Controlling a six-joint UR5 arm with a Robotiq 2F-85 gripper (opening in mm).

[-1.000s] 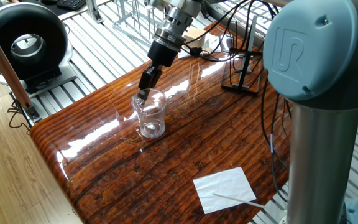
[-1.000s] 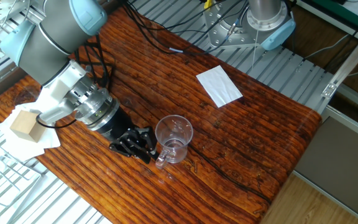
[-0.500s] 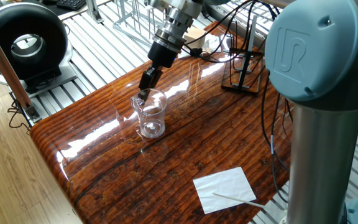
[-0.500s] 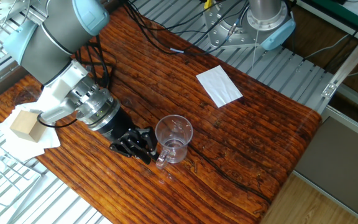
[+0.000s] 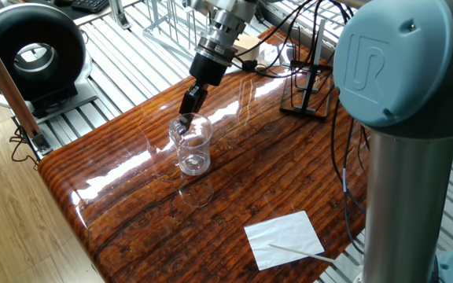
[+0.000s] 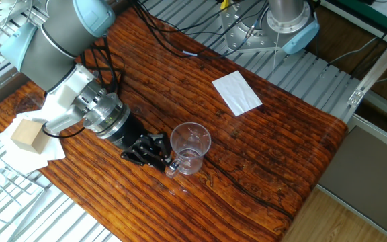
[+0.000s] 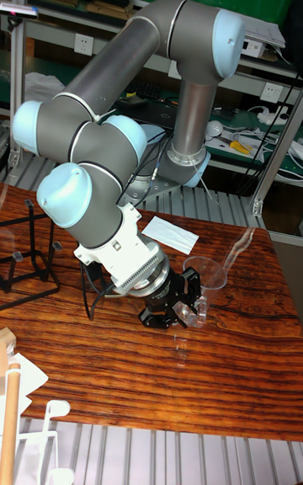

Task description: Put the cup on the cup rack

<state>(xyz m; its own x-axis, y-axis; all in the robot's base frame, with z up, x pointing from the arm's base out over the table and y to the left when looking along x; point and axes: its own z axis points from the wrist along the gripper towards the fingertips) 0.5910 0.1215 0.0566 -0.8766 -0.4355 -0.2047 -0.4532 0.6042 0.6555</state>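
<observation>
Cup [image 5: 193, 145] clear, cylindrical, thick-based; black gripper [image 6: 161, 156] at handle; glossy wood-grain table [image 5: 234, 181].

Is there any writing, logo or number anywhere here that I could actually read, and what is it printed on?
"UR": raised logo on the big blue-grey round joint cap of the robot arm in one fixed view.
Nothing else is readable: the small clear transparent cup, the white paper sheet and the wooden table show no text.
</observation>
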